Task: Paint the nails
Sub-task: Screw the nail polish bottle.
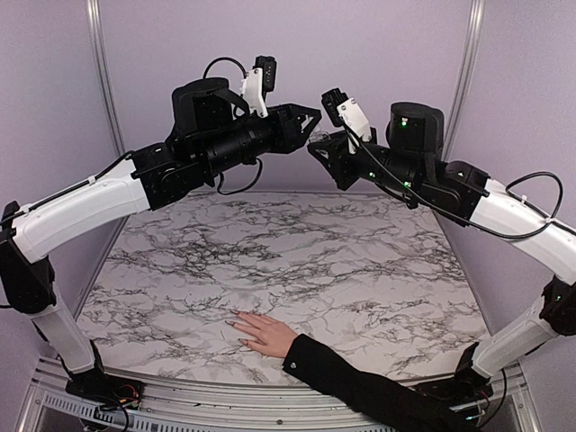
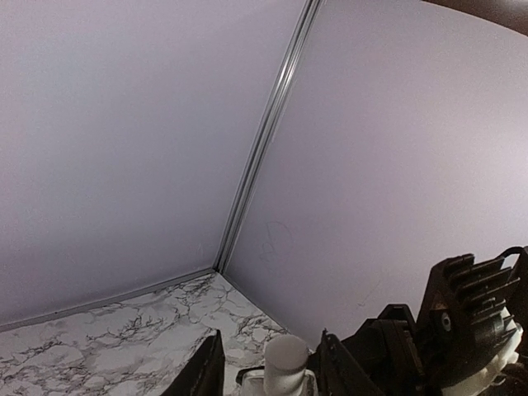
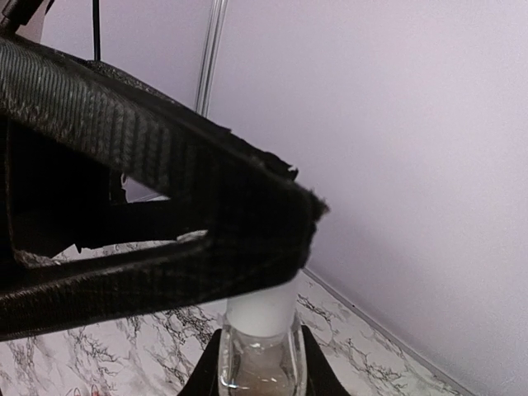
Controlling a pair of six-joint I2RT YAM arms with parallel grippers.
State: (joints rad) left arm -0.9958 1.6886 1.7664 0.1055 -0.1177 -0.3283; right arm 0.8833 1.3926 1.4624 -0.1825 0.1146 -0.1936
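A small clear glass polish bottle (image 3: 261, 367) with a white cap (image 3: 262, 312) is held high above the table, my right gripper (image 3: 259, 353) shut on its glass body. My left gripper (image 2: 268, 351) meets it from the left, open, with a finger on each side of the cap (image 2: 287, 359) and a gap showing on one side. In the top view the two grippers (image 1: 310, 117) (image 1: 317, 151) touch tips near the back wall. A pale hand (image 1: 267, 335) in a black sleeve (image 1: 360, 389) lies flat on the marble table (image 1: 297, 252), far below both grippers. Its nails (image 1: 232, 313) are tiny.
Lilac walls enclose the table at the back and both sides, with metal corner posts (image 1: 103, 72). The sleeve reaches in over the near right edge. My right arm's black wrist body (image 2: 462, 330) fills the lower right of the left wrist view.
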